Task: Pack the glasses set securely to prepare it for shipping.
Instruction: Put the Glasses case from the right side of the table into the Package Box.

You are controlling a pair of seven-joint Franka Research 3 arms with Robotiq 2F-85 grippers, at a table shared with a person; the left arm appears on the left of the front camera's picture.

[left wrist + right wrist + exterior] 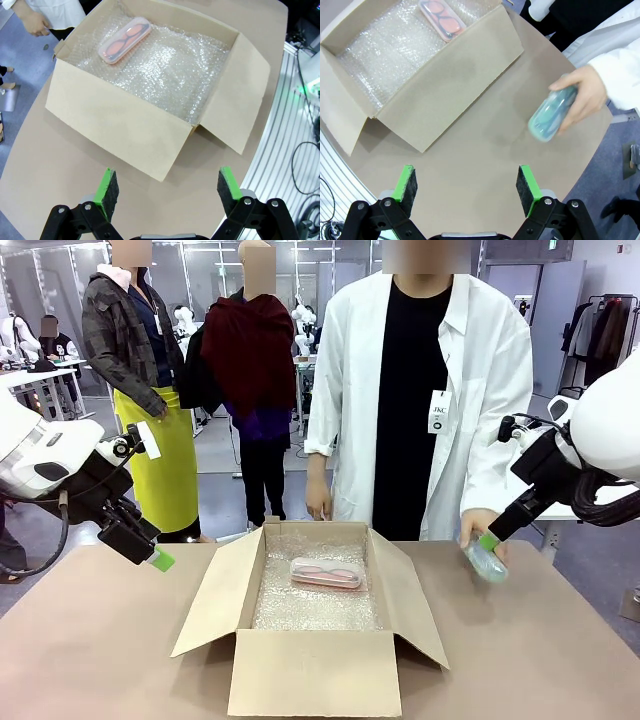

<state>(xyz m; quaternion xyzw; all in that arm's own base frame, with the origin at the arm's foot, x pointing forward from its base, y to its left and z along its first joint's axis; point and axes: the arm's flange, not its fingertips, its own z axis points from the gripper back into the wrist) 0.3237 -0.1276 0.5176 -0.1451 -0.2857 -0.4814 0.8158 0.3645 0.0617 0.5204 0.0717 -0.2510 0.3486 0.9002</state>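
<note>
The pink case (326,573) (124,40) (442,19) lies flat on bubble wrap at the back of the open cardboard box (310,680) (120,130) (440,95). A person's hand (478,525) (585,97) holds the mint-green case (486,562) (551,115) just above the table, right of the box. My right gripper (490,540) (466,186) is open, hovering well above the table, some way off from that hand and case. My left gripper (158,560) (165,192) is open and holds nothing, left of the box above the table.
The brown table (90,650) surrounds the box, whose four flaps stand open. The person in a white coat (420,390) stands at the far edge behind the box. Their other hand (318,502) hangs by the box's back flap.
</note>
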